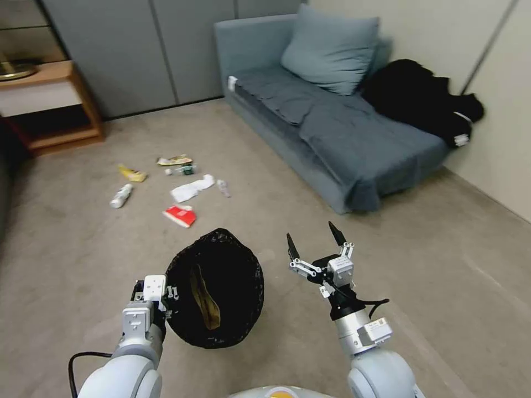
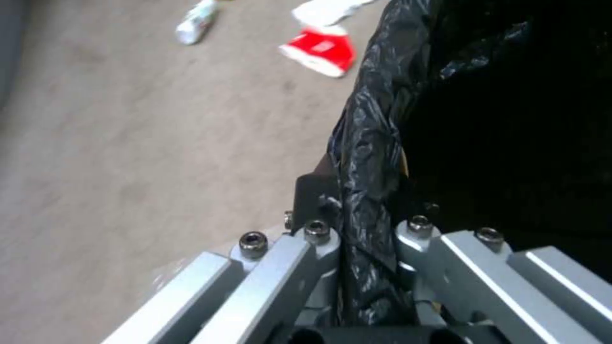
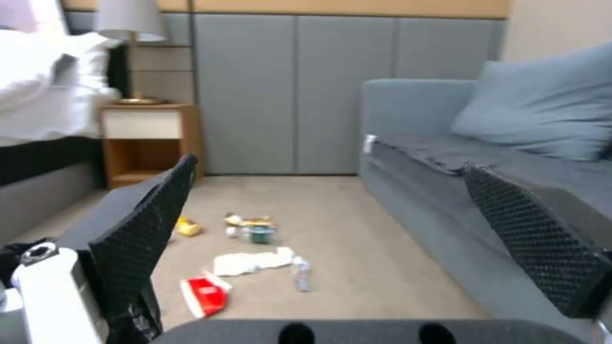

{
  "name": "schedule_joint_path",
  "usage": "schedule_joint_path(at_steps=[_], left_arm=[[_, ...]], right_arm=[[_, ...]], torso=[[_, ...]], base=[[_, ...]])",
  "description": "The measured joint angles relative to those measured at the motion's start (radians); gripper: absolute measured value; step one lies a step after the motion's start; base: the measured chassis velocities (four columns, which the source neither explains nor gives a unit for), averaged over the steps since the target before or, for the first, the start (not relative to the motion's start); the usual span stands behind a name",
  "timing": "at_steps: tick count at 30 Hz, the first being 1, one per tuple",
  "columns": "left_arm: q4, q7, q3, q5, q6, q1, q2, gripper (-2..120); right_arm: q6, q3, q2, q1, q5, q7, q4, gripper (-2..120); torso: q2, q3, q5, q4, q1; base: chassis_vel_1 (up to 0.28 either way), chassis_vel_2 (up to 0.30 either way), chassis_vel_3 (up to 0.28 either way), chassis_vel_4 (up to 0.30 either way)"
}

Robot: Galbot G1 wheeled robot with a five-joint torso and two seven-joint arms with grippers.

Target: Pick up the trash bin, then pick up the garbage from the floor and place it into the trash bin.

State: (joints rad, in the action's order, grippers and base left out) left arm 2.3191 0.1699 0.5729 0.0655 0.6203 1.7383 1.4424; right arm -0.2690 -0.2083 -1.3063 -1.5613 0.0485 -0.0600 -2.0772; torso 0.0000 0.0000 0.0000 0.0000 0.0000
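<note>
The left gripper is clamping its fingers on the near left rim of the trash bin, pinching the black bag folded over the edge; the left wrist view shows plastic squeezed between the closed jaws. A tan piece is lying inside the bin. The right gripper is hanging just right of the bin, fingers spread wide and gripping nothing. Ahead on the carpet the garbage is sitting in a loose cluster: a red-and-white carton nearest the bin's far rim, a white tissue, a white bottle, a yellow wrapper, more wrappers beyond. Bare floor is lying open around the cluster, bounded by the grey sofa on the right and a wooden nightstand at far left.
</note>
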Motion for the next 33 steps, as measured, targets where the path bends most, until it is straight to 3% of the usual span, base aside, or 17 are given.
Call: schedule_joint_path(at_steps=[10, 33], left_arm=[[-0.002, 0.005, -0.005, -0.002, -0.002, 0.003, 0.001, 3], [0.004, 0.008, 0.005, 0.003, -0.003, -0.005, 0.003, 3]], right_arm=[[0.001, 0.002, -0.002, -0.003, -0.002, 0.002, -0.007, 100], [-0.004, -0.008, -0.005, -0.013, -0.008, 0.006, 0.01, 99]], torso=[[0.0, 0.0, -0.0001, 0.0004, 0.0], [0.0, 0.0, -0.0001, -0.0001, 0.0]], base=[[0.096, 0.105, 0.11, 0.097], [0.002, 0.001, 0.001, 0.001]])
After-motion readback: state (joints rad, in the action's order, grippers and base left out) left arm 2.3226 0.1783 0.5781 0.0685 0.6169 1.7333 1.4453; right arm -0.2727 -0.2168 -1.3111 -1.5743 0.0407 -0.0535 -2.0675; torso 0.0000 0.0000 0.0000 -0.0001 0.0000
